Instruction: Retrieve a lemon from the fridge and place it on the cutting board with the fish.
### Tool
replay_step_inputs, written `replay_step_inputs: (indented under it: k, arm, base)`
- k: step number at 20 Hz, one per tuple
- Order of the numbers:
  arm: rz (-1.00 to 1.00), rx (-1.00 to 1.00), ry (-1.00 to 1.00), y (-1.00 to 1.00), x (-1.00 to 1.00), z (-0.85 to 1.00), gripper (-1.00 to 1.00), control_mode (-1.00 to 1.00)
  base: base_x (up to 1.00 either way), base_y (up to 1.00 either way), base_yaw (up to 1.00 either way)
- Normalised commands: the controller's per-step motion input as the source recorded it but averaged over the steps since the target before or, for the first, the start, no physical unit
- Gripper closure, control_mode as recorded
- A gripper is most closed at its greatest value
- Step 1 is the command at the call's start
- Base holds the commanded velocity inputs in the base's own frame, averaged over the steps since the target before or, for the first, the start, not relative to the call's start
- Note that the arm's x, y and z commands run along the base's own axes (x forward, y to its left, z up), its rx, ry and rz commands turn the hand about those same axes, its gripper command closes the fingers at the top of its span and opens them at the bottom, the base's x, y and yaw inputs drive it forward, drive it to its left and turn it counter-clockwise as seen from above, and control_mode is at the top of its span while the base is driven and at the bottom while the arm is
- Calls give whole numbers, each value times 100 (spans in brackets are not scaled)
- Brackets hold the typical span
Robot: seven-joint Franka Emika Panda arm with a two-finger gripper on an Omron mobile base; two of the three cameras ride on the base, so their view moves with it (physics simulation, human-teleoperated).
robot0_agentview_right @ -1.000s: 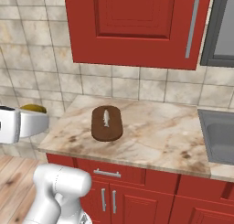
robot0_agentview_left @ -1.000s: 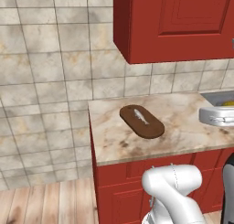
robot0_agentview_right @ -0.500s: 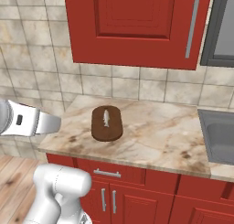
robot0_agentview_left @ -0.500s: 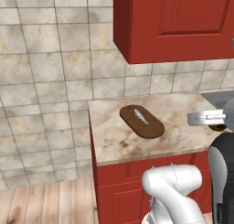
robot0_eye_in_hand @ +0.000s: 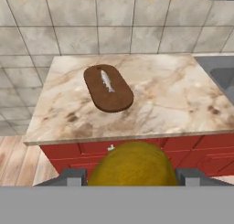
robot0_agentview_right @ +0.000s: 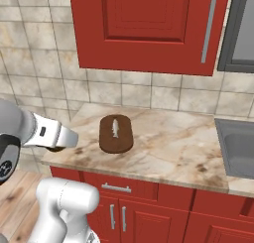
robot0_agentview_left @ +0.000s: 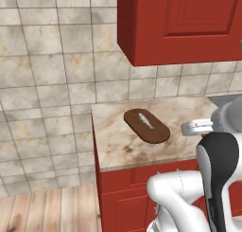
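Two fingers: my gripper (robot0_eye_in_hand: pixel 130 178) pinches the lemon (robot0_eye_in_hand: pixel 132 166), one finger on each side.
Arm: my hand is out in front of the counter (robot0_eye_in_hand: pixel 173 104), looking down at it.
Board (robot0_eye_in_hand: pixel 108 88): flat on the counter near its left end; fish (robot0_eye_in_hand: pixel 107 81) lies on it.
Change: my arm has swung further in since half a second ago; board and fish have not moved.

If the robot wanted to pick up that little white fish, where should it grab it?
Probably across the middle of the small pale fish, coming straight down from above. It lies flat and lengthwise on the dark brown oval wooden cutting board, so its narrow sides are the easiest faces to pinch. The gripper already holds the round dark-yellow lemon, so that must go down first.
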Motion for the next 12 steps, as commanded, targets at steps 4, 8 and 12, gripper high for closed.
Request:
replay_step_inputs:
  k: [4,8,12]
  arm:
    - [1,0,1,-1,45,-37,100,-100]
    - [8,3,0,-6,63,-4,100,-100]
    - [11,3,1,-9,59,-13,100,-100]
  base:
    - [0,0,0]
    - [0,0,0]
    - [0,0,0]
